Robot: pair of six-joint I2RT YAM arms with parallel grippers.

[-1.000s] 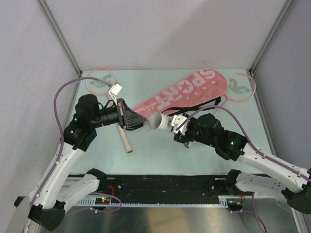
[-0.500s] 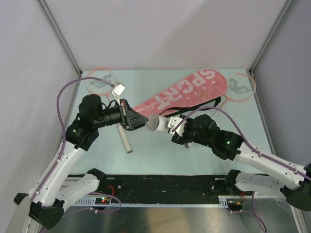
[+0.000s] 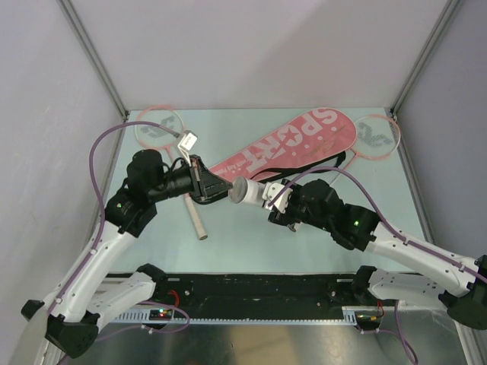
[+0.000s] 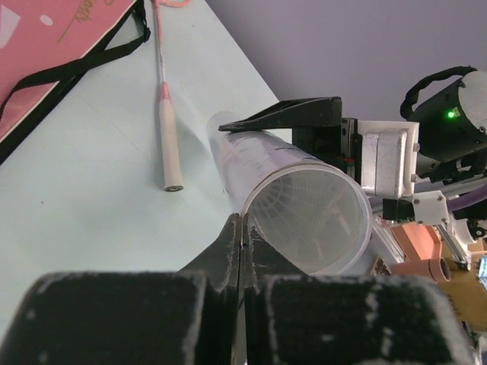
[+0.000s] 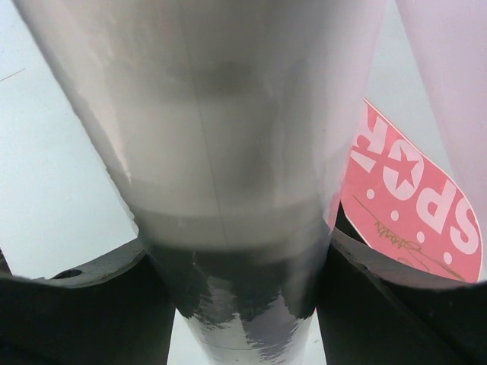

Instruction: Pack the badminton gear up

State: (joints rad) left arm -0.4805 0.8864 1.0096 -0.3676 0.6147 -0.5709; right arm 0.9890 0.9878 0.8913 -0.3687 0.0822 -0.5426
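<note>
The right gripper (image 3: 268, 195) is clamped on the tube (image 3: 245, 190), over bare table (image 3: 251, 243) near the middle. The left gripper (image 3: 219, 188), fingers together, sits just left of the tube's mouth.

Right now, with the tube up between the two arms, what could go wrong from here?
1. The tube hangs above the table, held only by the right gripper. The left gripper, shut with its tips at the open rim, could push it askew or out of the grip.
2. A racket handle lies on the table just under the left arm; coming down there might knock it.
</note>
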